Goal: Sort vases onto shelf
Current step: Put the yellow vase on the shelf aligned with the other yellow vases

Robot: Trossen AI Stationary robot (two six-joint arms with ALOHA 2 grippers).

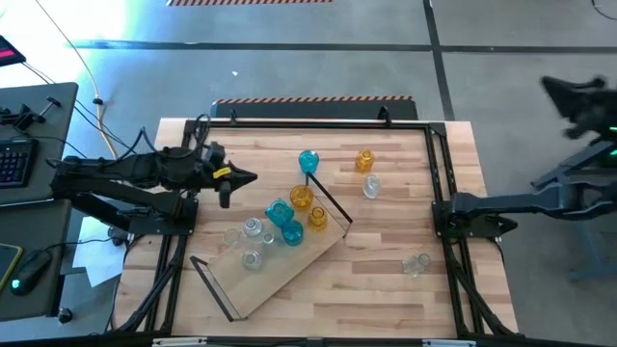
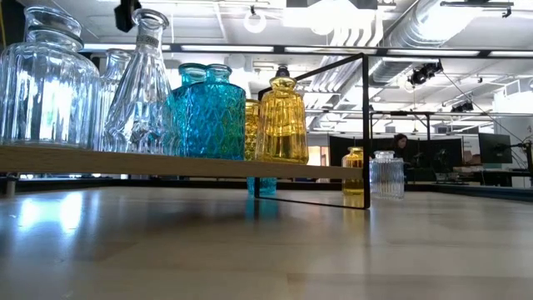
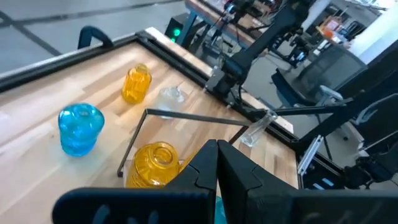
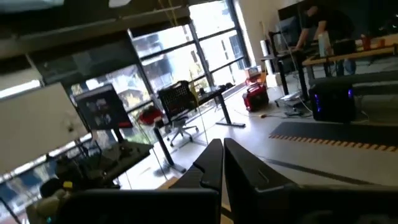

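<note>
The shelf (image 1: 289, 265) is a light-wood board lying slantwise on the table, with black wire frames (image 3: 186, 117) at its ends. On it stand clear vases (image 1: 253, 229), teal vases (image 1: 280, 212) and amber vases (image 1: 302, 198); the low view shows them in a row (image 2: 208, 108). On the tabletop beyond the board stand a teal vase (image 1: 308, 161), an amber vase (image 1: 364, 160) and a clear vase (image 1: 371, 188). Another clear vase (image 1: 416, 263) sits near the right edge. My left gripper (image 1: 249, 177) hovers shut, left of the shelf's far end. My right gripper (image 1: 451, 220) moves shut, high up beyond the table's right edge.
A black metal frame (image 1: 439, 164) runs around the tabletop's edges. A desk with a keyboard (image 1: 14, 159) stands to the left of the table. Bare wood lies on the near side of the shelf and between it and the right edge. A person (image 2: 401, 146) works far behind the table.
</note>
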